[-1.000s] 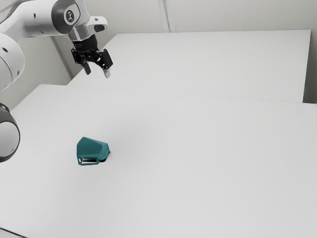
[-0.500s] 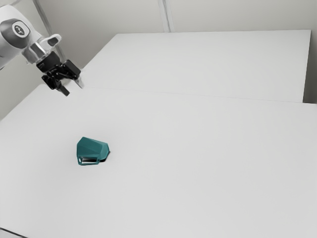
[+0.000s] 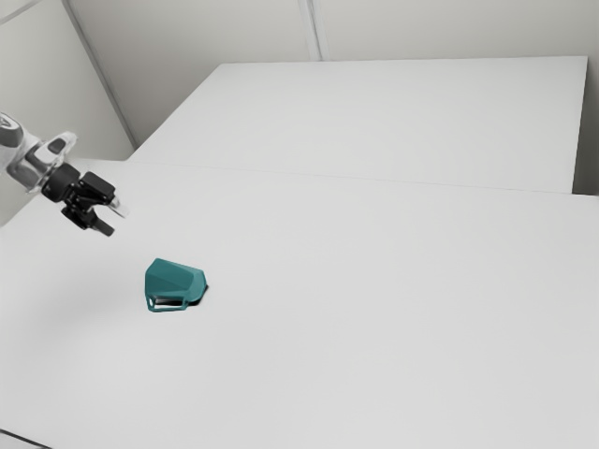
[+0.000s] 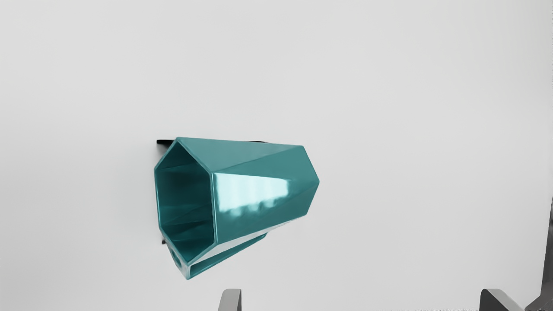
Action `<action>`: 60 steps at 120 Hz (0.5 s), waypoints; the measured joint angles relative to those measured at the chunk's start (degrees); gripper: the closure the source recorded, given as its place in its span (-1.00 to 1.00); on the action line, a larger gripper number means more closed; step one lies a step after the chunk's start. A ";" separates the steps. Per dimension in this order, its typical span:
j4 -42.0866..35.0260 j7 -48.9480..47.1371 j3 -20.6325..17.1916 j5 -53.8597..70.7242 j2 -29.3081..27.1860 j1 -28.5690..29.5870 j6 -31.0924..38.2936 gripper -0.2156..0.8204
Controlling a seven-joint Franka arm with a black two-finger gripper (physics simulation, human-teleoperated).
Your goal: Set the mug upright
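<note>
Mug point(image 3: 176, 281) down on its side, operator, and you've got it in the left part of the exterior frame, a little below mid-height, lying on the white table point(image 3: 374, 318). Its wide mouth point(image 4: 183, 203) faces the exterior view's left, the narrower base points to the right, and the handle point(image 4: 233, 253) is along the side nearest the frame's lower edge.

Up and to the left of it, there's your gripper point(image 3: 114, 221), angled down toward the lower right and well apart from the mug. Your pincer is released: two fingers point(image 4: 231, 300) spread wide, nothing held between them. From the wrist, you're looking into the mug's dark inside, with the handle on the side toward your fingers, and the mug sits more in line with one finger than the other. Bright glare there, right across one teal facet!
</note>
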 joint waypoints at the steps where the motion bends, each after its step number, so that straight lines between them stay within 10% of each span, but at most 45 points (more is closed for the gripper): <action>1: -0.13 0.34 0.00 -0.19 0.25 0.11 -0.01 -0.58; 60: -4.52 15.63 -0.36 -9.56 9.21 1.50 -0.09 -0.58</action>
